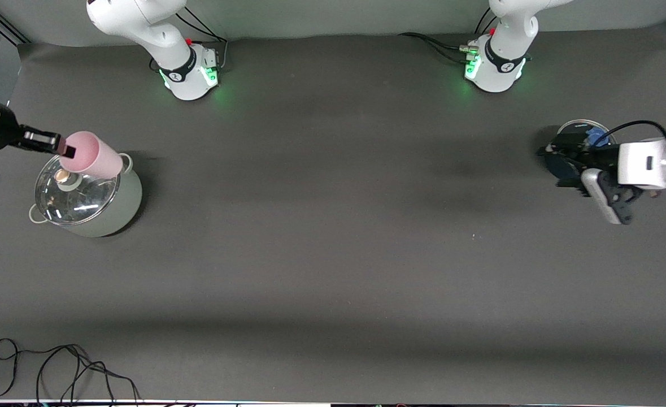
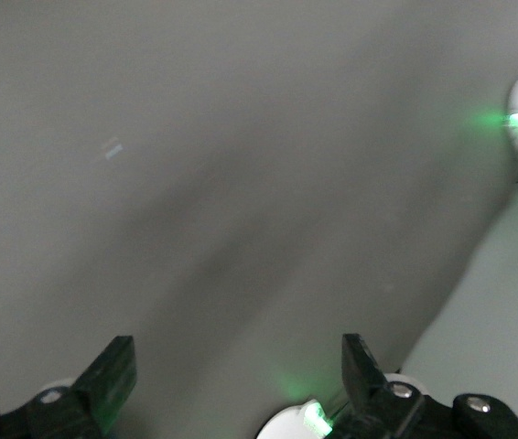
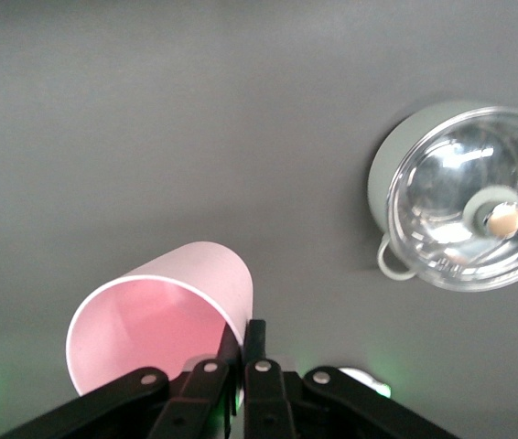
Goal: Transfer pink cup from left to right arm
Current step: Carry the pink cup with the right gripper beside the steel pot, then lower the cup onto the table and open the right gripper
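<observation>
The pink cup [image 1: 92, 154] is held on its side in the air over the lidded pot [image 1: 109, 212] at the right arm's end of the table. My right gripper [image 1: 66, 149] is shut on the cup's wall at the rim. In the right wrist view one finger is inside the cup [image 3: 163, 315] and one outside, at the gripper [image 3: 245, 334]. My left gripper [image 1: 556, 167] is open and empty, over a dark round thing at the left arm's end of the table. In the left wrist view its gripper [image 2: 236, 366] has its fingers wide apart with grey table and part of a glowing arm base between them.
The pale green pot has a glass lid with a knob [image 3: 501, 217]. A metal-rimmed dish [image 1: 584, 123] with a blue thing [image 1: 595, 135] lies under the left gripper. Loose black cables [image 1: 56, 367] lie at the table's near edge. Both arm bases [image 1: 194, 73] [image 1: 493, 70] glow green.
</observation>
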### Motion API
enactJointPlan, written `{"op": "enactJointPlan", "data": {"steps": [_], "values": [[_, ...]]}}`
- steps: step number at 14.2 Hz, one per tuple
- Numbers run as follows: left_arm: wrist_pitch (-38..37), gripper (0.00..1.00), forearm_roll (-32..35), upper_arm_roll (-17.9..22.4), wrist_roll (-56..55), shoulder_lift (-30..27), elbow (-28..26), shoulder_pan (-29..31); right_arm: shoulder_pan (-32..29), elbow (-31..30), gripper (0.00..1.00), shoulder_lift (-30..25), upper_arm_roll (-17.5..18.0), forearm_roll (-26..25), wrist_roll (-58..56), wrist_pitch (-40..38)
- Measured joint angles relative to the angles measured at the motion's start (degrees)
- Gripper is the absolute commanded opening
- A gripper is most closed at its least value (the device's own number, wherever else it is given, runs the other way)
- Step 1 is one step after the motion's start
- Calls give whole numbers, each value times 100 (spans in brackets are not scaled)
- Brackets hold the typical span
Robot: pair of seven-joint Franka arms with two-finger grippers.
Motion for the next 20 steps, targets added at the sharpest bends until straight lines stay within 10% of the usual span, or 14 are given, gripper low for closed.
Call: {"op": "enactJointPlan", "data": {"steps": [15, 20], "values": [[277, 100, 1792, -214, -4048, -318, 371, -353, 419, -4936, 0, -204, -296, -19, -754, 5812], [750, 100, 1756, -293, -4093, -713, -124, -366, 505, -5225, 0, 266, -272, -19, -843, 6516]]}}
